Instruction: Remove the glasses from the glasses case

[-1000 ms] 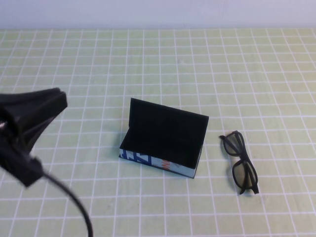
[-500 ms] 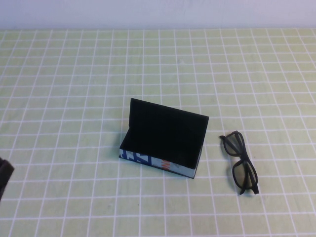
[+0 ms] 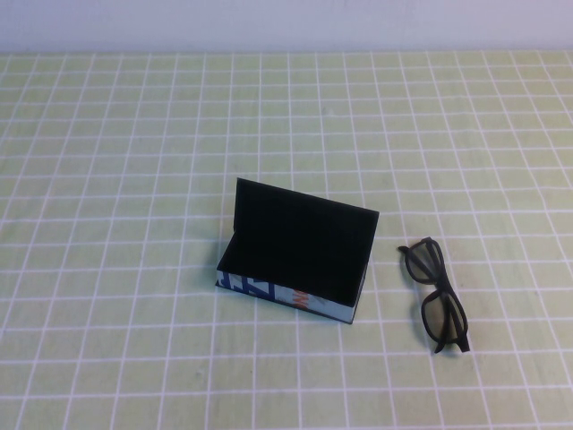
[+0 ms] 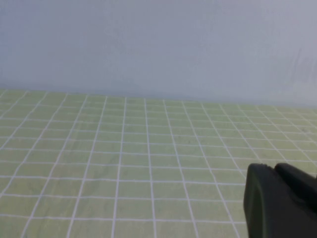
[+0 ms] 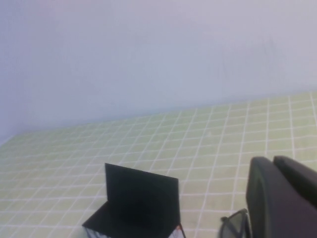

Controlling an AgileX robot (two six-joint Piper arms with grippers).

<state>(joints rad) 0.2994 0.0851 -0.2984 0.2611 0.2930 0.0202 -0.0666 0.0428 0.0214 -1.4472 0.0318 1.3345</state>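
Observation:
The glasses case (image 3: pixel 288 298) stands open at the middle of the table, its lid upright and its black inside empty. The black glasses (image 3: pixel 437 294) lie folded on the mat just right of the case, apart from it. Neither arm shows in the high view. My left gripper (image 4: pixel 275 168) is shut and empty, held above bare mat. My right gripper (image 5: pixel 273 161) is shut and empty, on the near side of the case (image 5: pixel 141 198) and the glasses (image 5: pixel 235 224), touching neither.
A green mat with a white grid (image 3: pixel 134 179) covers the table. A pale wall (image 3: pixel 286 22) runs along the far edge.
My left arm has drawn back out of the high view at the lower left. The case and the glasses have not moved.

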